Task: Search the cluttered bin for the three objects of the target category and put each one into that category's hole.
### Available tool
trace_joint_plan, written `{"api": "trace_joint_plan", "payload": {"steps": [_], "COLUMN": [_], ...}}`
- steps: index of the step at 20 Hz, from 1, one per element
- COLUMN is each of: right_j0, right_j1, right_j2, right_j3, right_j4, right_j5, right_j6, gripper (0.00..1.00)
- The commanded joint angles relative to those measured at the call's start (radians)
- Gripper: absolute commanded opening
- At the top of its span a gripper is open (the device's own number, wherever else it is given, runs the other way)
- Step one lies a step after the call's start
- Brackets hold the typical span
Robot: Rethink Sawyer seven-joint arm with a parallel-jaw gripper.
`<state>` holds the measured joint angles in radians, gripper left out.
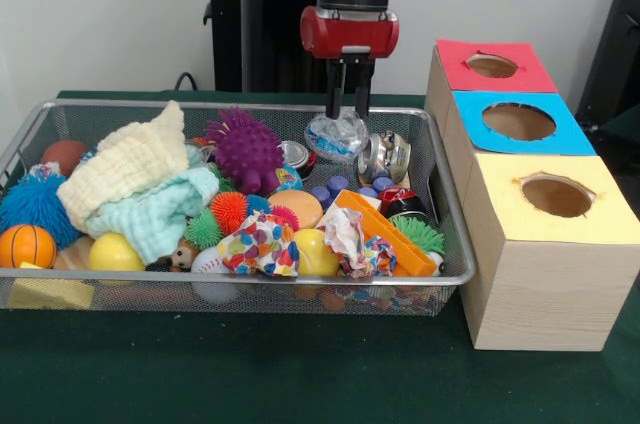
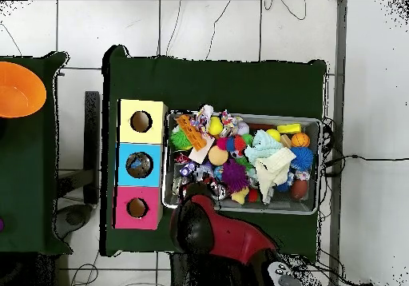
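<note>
The gripper pinches a crushed clear bottle at the far side of the wire basket, not yet carried to any box hole, so sorting remains unfinished.

The gripper hangs over the far side of the wire mesh bin, with its two dark fingers pointing down and closed on a crushed clear bottle. Just beside the bottle lie a purple spiky ball and a crushed silver can. Some blue caps lie near them. Three wooden boxes stand beside the bin, with red, blue and yellow tops, each with a hole.
</note>
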<state>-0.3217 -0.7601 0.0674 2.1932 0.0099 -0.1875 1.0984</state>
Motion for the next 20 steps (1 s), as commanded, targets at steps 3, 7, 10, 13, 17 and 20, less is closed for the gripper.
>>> {"api": "trace_joint_plan", "payload": {"steps": [3, 7, 10, 13, 17, 20], "right_j0": [0.028, 0.042, 0.064, 0.088, 0.116, 0.149], "right_j1": [-0.073, -0.113, -0.141, -0.153, -0.164, -0.178], "right_j2": [-0.005, -0.02, -0.042, -0.065, -0.096, -0.126], "right_j3": [-0.065, -0.055, -0.054, -0.069, -0.083, -0.101], "right_j4": [0.072, 0.081, 0.091, 0.103, 0.115, 0.128], "right_j5": [0.162, 0.205, 0.24, 0.273, 0.308, 0.349], "right_j6": [0.227, 0.23, 0.231, 0.229, 0.23, 0.234], "gripper": [0.0, 0.0, 0.0, 0.0, 0.0, 0.0]}}
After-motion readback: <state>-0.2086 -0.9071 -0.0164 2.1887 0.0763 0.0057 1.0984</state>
